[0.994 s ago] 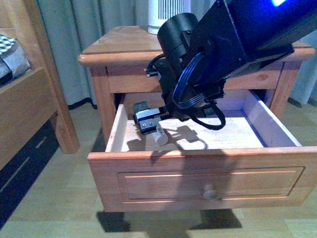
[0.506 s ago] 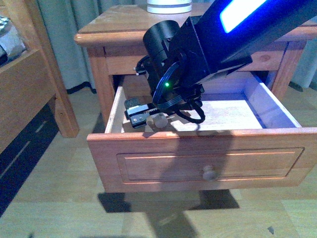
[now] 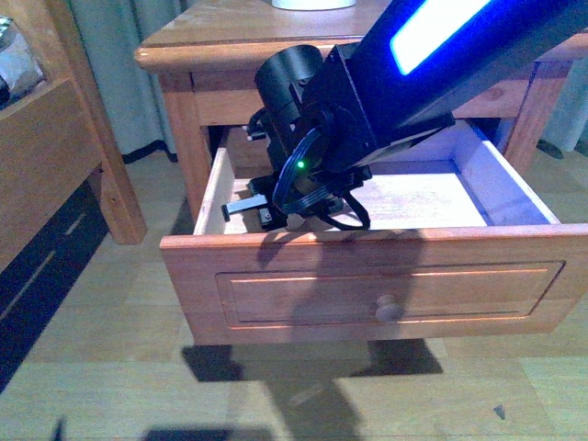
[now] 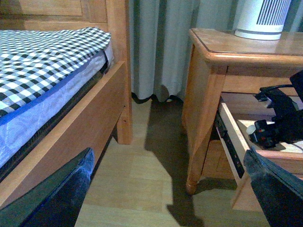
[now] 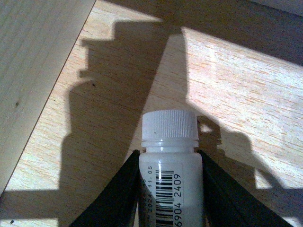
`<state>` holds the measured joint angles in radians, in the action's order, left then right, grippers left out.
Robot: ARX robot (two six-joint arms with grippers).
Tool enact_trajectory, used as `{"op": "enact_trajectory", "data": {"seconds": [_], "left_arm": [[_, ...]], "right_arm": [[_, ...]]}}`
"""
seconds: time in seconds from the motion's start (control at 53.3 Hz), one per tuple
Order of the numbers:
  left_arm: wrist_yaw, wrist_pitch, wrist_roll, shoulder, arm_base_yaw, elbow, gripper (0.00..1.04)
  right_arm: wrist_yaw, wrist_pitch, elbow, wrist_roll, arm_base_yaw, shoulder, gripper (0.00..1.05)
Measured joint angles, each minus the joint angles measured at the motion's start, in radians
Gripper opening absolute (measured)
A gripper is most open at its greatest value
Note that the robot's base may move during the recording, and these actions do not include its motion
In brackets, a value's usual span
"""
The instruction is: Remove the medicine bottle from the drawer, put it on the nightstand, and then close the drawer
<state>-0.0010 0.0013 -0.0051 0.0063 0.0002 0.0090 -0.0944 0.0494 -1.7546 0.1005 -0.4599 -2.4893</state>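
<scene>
The drawer (image 3: 386,276) of the nightstand (image 3: 211,37) stands pulled out, showing its pale floor (image 5: 246,80). My right arm reaches down into its front left part. There my right gripper (image 3: 271,211) is half hidden behind the drawer front. In the right wrist view the right gripper (image 5: 168,156) is shut on the medicine bottle (image 5: 170,184), a small white bottle with a ribbed cap and a barcode label, held just above the drawer floor. My left gripper (image 4: 170,198) hangs open over the floor between bed and nightstand (image 4: 236,47), holding nothing.
A wooden bed frame (image 4: 94,118) with checked bedding (image 4: 47,52) stands to the left of the nightstand. A white ribbed device (image 4: 262,19) sits on the nightstand top. Grey curtains (image 4: 161,47) hang behind. The drawer knob (image 3: 388,309) faces me.
The right arm has sunk lower into the drawer, so its gripper and the bottle now sit partly behind the drawer front. The front view has tilted down a little.
</scene>
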Motion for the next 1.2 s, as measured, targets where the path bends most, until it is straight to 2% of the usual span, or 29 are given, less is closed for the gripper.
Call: {"op": "enact_trajectory", "data": {"seconds": [0.375, 0.525, 0.713, 0.919, 1.032, 1.2], "left_arm": [[0.000, 0.000, 0.000, 0.000, 0.000, 0.000, 0.98], [0.000, 0.000, 0.000, 0.000, 0.000, 0.000, 0.98], [0.000, 0.000, 0.000, 0.000, 0.000, 0.000, 0.98], [0.000, 0.000, 0.000, 0.000, 0.000, 0.000, 0.98], [0.000, 0.000, 0.000, 0.000, 0.000, 0.000, 0.98], [0.000, 0.000, 0.000, 0.000, 0.000, 0.000, 0.98]], "right_arm": [[0.061, -0.173, 0.313, 0.031, -0.005, 0.284, 0.29], [0.103, -0.174, 0.415, 0.034, 0.029, 0.478, 0.29], [0.147, -0.161, 0.452, 0.030, 0.060, 0.613, 0.29], [0.160, -0.126, 0.336, -0.013, 0.119, 0.686, 0.29], [0.136, -0.088, 0.182, -0.050, 0.178, 0.636, 0.29], [0.080, -0.002, -0.057, -0.096, 0.219, 0.476, 0.29]]}}
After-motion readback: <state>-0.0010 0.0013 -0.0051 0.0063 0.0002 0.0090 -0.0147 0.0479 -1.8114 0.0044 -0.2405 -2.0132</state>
